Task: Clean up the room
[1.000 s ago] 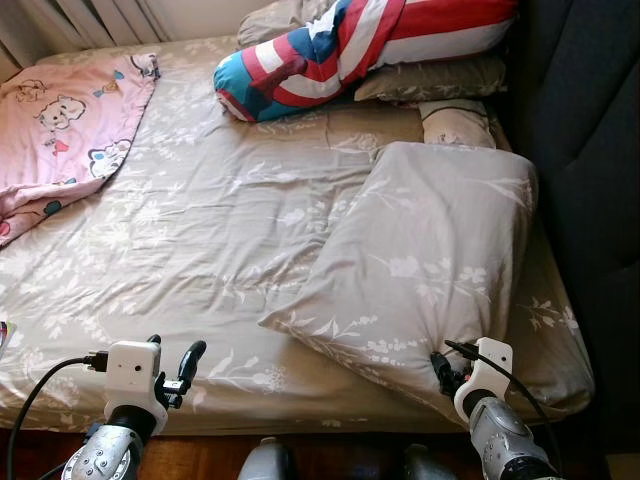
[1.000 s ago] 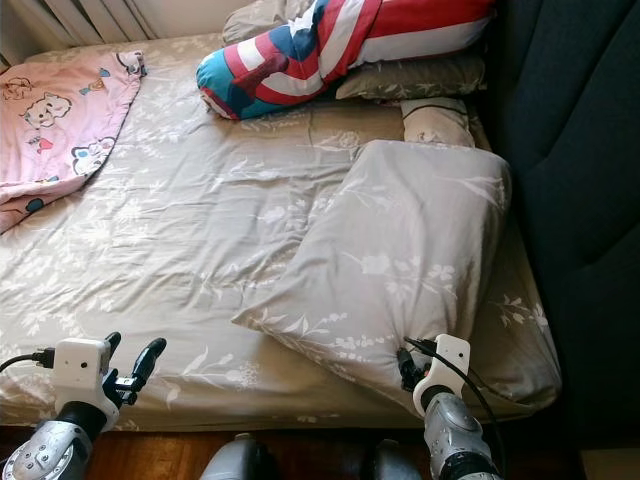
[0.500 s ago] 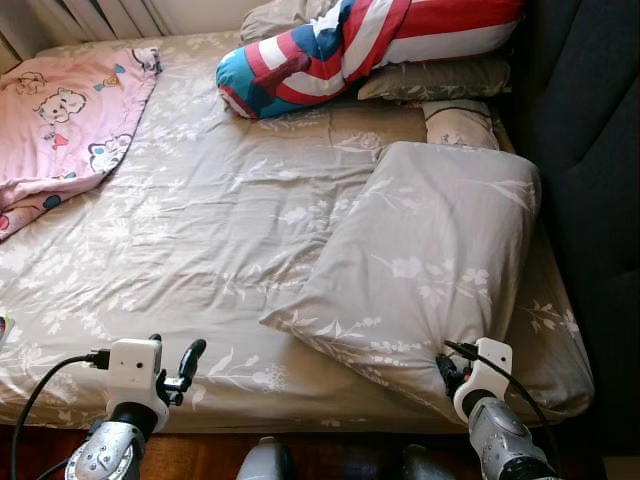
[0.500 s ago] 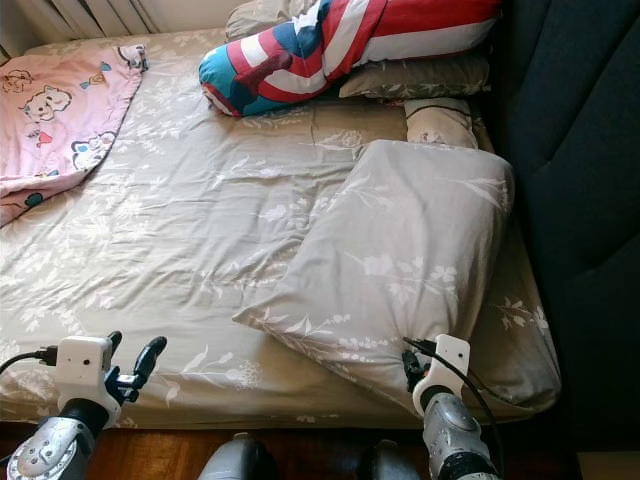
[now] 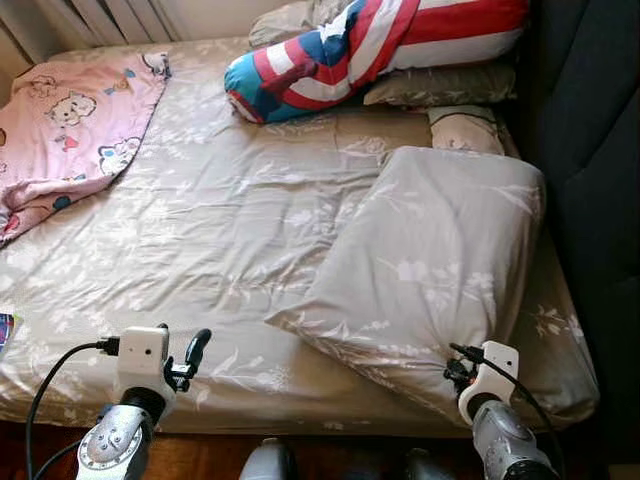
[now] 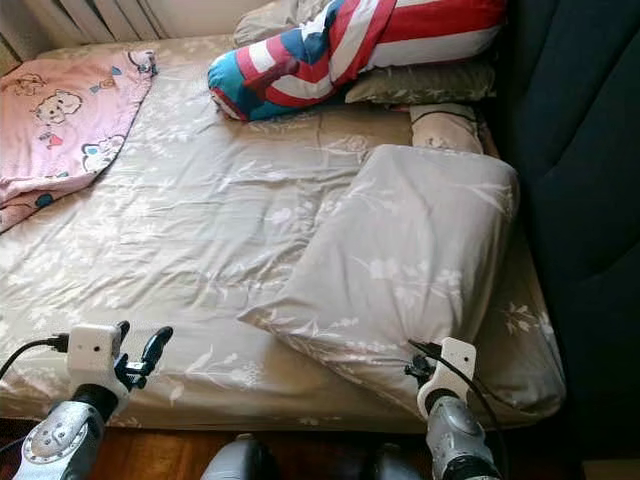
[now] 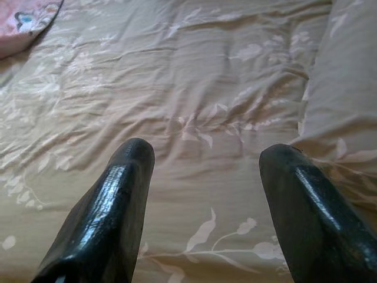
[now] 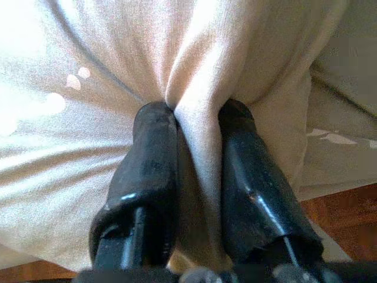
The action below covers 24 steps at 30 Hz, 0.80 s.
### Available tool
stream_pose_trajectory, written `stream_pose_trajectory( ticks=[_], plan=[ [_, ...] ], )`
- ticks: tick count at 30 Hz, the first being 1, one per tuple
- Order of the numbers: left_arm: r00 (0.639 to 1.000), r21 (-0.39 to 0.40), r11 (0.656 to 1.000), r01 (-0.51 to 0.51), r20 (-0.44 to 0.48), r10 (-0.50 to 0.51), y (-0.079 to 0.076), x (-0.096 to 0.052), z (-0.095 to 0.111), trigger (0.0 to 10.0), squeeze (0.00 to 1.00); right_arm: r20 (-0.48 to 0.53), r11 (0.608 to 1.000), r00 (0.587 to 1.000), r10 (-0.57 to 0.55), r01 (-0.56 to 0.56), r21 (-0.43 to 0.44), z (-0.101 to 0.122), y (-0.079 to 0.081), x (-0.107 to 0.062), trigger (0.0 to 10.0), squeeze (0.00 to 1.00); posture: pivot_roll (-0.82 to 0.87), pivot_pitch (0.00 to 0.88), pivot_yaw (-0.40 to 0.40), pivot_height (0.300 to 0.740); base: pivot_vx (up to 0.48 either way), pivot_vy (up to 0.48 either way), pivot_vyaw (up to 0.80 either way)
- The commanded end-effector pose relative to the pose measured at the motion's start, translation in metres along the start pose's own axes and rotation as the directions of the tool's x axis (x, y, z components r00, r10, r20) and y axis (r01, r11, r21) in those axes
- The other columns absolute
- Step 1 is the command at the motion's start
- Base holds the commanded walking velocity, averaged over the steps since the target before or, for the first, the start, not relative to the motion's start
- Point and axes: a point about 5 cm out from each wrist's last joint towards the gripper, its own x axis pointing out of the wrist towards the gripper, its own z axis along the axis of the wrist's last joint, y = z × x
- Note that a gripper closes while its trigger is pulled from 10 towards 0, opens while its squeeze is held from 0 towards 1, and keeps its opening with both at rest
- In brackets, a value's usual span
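Pillow (image 5: pixel 437 260) corner inside right pincer (image 8: pixel 192 121)

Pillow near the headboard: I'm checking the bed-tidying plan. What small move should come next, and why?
Probably lift the grey floral pillow a little and draw it toward the headboard. The right gripper is shut on a pinched fold at its near edge, the pillow lies skewed across the bed sheet, and the left gripper hangs open, free to help.

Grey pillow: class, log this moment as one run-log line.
right gripper: shut on grey pillow | left gripper: open above bed sheet
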Motion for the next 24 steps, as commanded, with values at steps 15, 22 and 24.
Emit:
stream_pose_trajectory(
  ticks=[15,22,24],
  plan=[
    [0.997,-0.001,0.997,-0.080,-0.006,0.080,0.010,0.009,-0.012,10.0,0.00,0.181,0.908,0.895,-0.408,0.418,-0.021,0.066,-0.102,-0.018,0.0,0.00,0.05,0.091,0.071,0.678,0.000,0.000,0.00],
    [0.996,0.005,0.996,-0.086,-0.003,0.086,0.013,0.010,-0.013,10.0,0.00,0.294,0.762,0.728,-0.619,0.647,0.004,0.112,-0.160,-0.048,0.0,0.00,0.04,0.082,0.085,0.678,0.000,0.000,0.00],
    [0.996,0.005,0.996,-0.086,-0.003,0.086,0.013,0.010,-0.013,10.0,0.00,0.303,0.754,0.718,-0.626,0.657,-0.001,0.115,-0.163,-0.050,0.0,0.00,0.03,0.083,0.085,0.678,0.000,0.000,0.00]
  ],
)
